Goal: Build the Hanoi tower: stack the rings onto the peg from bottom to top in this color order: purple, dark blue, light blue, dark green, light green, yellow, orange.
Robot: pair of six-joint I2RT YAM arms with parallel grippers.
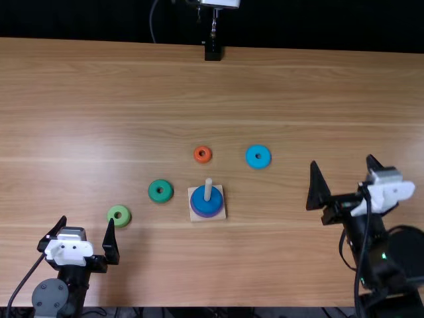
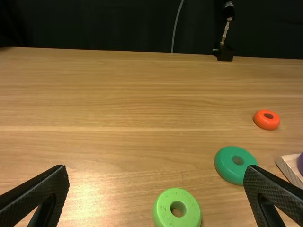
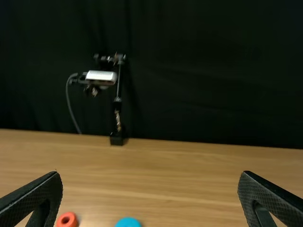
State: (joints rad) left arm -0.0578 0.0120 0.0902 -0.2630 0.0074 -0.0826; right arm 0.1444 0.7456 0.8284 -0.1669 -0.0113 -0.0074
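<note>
The peg (image 1: 208, 189) rose from its pale square base (image 1: 222, 216), with the purple ring (image 1: 207, 216) around its foot and the dark blue ring (image 1: 201, 205) on top of that, so the light blue ring (image 1: 252, 159) looked to be your next piece. It lay flat on the desk (image 1: 291, 99), beyond the base and to its right, just beside nothing that would have crowded your grip. The orange ring (image 1: 202, 159) sat nearer the peg's far side, the dark green ring (image 1: 155, 193) left of the base, and the light green ring (image 1: 112, 216) farther left.

Your right hand (image 1: 343, 160) was released, fingers wide and empty, and seemed the better choice; your left hand (image 1: 87, 220) was likewise spread and empty.

You needed to straddle the light blue ring evenly across its middle, lift it level above the peg's tip, centre its hole, then lower gently before letting go. A tilted ring could have jammed on the peg, and a low approach could have nudged the base.
</note>
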